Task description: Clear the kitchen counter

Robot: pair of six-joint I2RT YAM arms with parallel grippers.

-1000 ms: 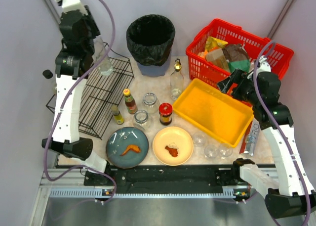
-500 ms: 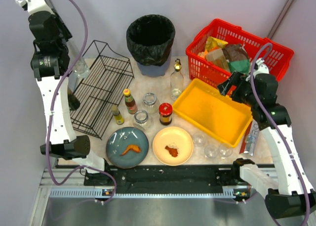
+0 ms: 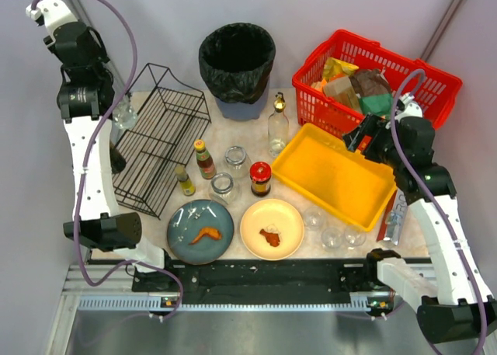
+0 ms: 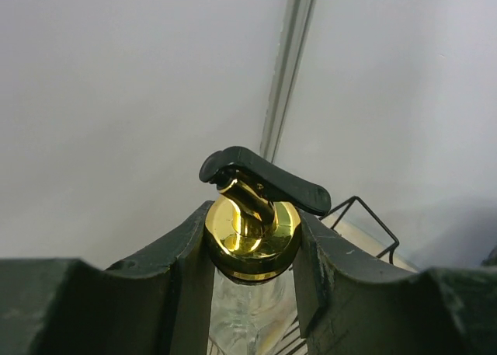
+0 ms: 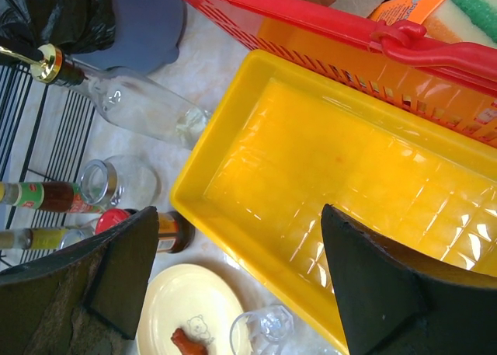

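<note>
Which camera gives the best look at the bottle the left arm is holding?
Left wrist: the held bottle fills the centre, its gold pourer pinched in the left gripper. Top external shows only faint clear glass beside the wire rack. Right wrist misses it; the second bottle there is another one.

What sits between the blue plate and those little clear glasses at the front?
The cream plate, holding a reddish food scrap, lies between them; the top view shows it.

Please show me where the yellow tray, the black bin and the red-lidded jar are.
yellow tray (image 3: 332,176), top view, bare floor
black bin (image 3: 233,89), top view, front rim
red-lidded jar (image 3: 261,171), top view, its lid
</note>
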